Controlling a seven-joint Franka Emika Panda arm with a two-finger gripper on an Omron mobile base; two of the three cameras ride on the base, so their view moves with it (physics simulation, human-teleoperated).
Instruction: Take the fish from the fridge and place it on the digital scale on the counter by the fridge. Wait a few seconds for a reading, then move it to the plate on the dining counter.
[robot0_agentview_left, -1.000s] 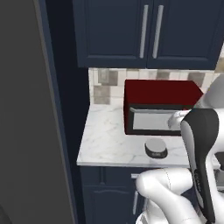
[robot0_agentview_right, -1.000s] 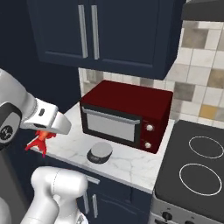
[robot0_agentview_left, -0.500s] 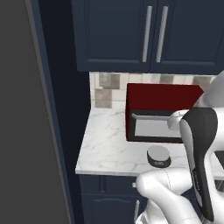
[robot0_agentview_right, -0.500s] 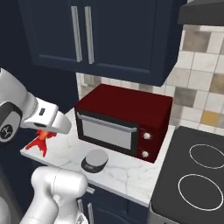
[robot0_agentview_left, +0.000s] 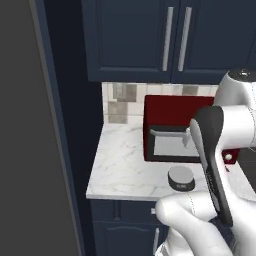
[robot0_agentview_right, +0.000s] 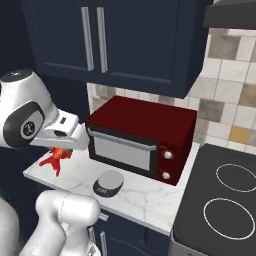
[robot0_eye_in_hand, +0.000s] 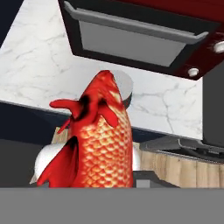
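My gripper (robot0_agentview_right: 59, 149) is shut on the fish (robot0_agentview_right: 55, 157), an orange-red fish that hangs head down from the jaws over the left end of the counter (robot0_agentview_right: 145, 199). The hand view has the fish (robot0_eye_in_hand: 103, 144) close up with scales and fins plain, hiding the fingertips. The digital scale (robot0_agentview_right: 107, 183), round and light grey on top, sits bare near the counter's front edge, to the right of the fish and lower. The scale (robot0_agentview_left: 181, 178) sits in front of the microwave, and its rim (robot0_eye_in_hand: 125, 87) peeks out behind the fish's head. The fridge (robot0_agentview_left: 27, 150) is the dark wall at the left.
A red microwave (robot0_agentview_right: 145, 135) stands at the back of the counter (robot0_agentview_left: 125, 167), close behind the scale. A black stove top (robot0_agentview_right: 225, 200) adjoins on the right. Navy wall cabinets (robot0_agentview_left: 165, 40) hang overhead. My own white arm (robot0_agentview_left: 215, 165) covers the counter's right part.
The whole picture has shifted as the base moved, so counter, microwave and scale sit differently in both base views. The fish stays held in the gripper.
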